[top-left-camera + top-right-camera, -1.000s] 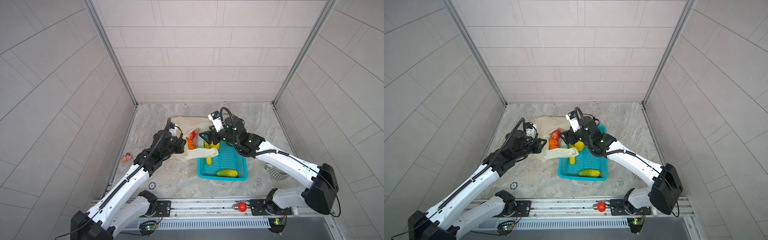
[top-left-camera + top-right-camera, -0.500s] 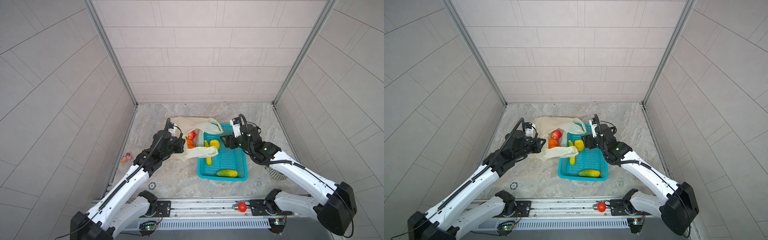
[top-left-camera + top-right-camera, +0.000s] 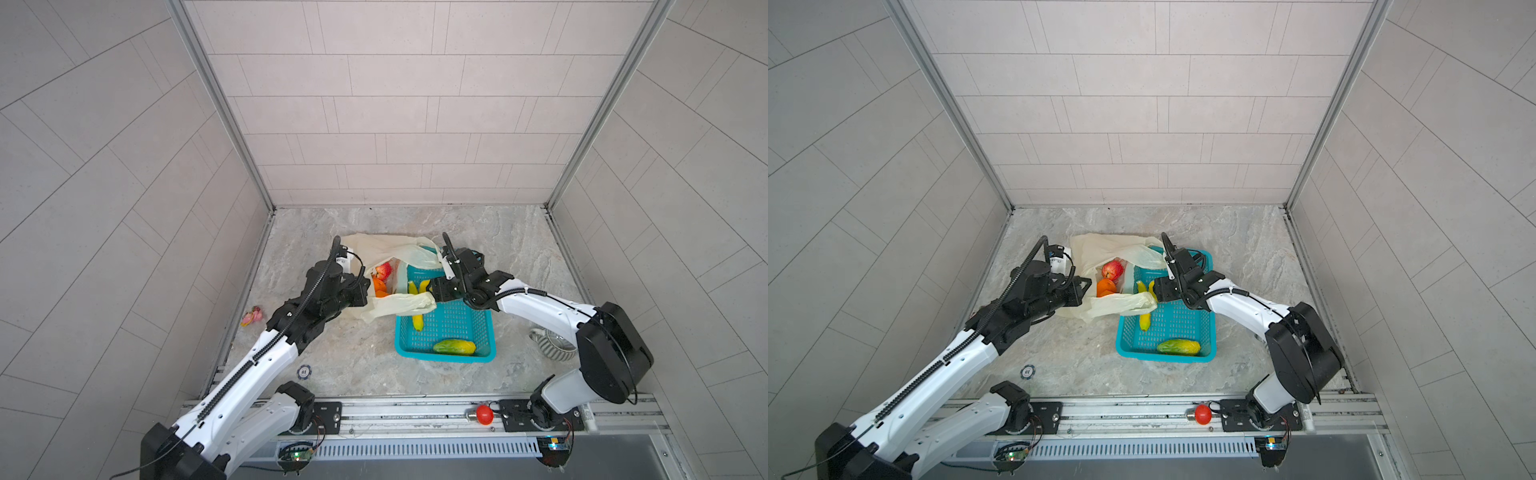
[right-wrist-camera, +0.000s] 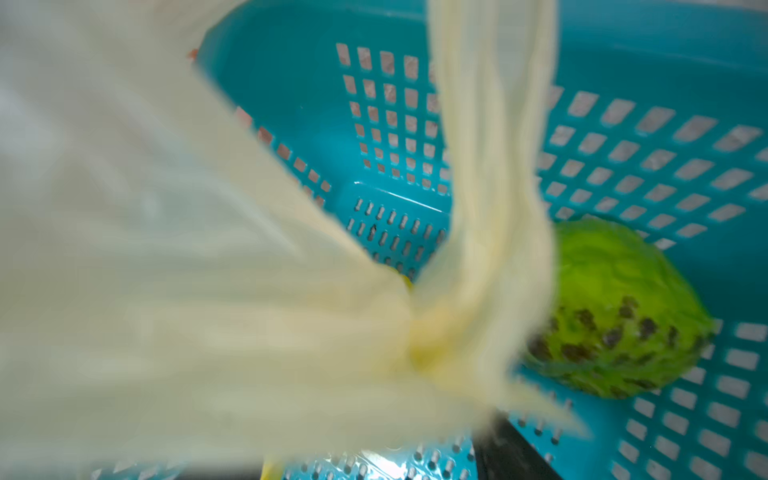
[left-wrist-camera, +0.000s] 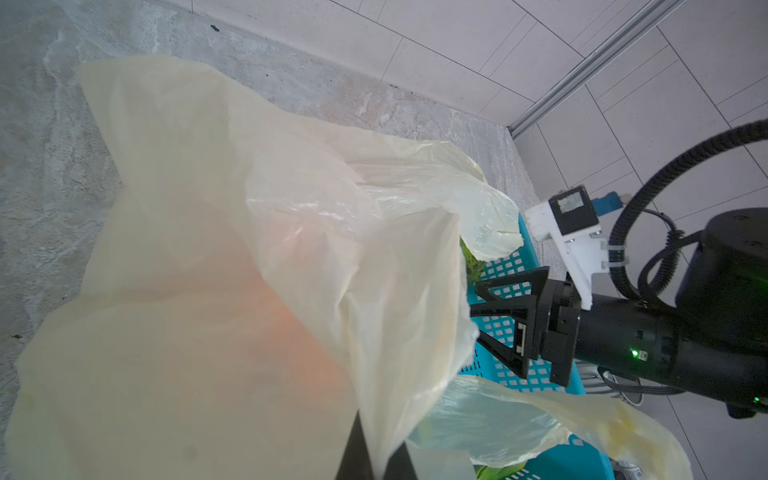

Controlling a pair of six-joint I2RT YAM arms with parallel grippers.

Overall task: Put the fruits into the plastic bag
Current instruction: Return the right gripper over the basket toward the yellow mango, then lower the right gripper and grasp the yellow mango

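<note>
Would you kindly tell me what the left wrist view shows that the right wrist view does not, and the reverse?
Only the left wrist view: the right gripper, jaws apart over the teal basket, plus the marble floor and tiled wall. Only the right wrist view: a clear look at the green spotted fruit lying in the basket. Both: the plastic bag and the basket.

A robotics test cell in a laboratory is indicated: a booth is enclosed by pale tiled wall panels (image 3: 415,124) joined at aluminium corner posts (image 3: 220,108), a marble-look floor (image 3: 498,241) is laid inside, and a left arm (image 3: 257,365) and a right arm (image 3: 540,307) are bolted to a metal rail (image 3: 415,415), with bare circuit boards (image 3: 296,456) fixed beneath.
</note>
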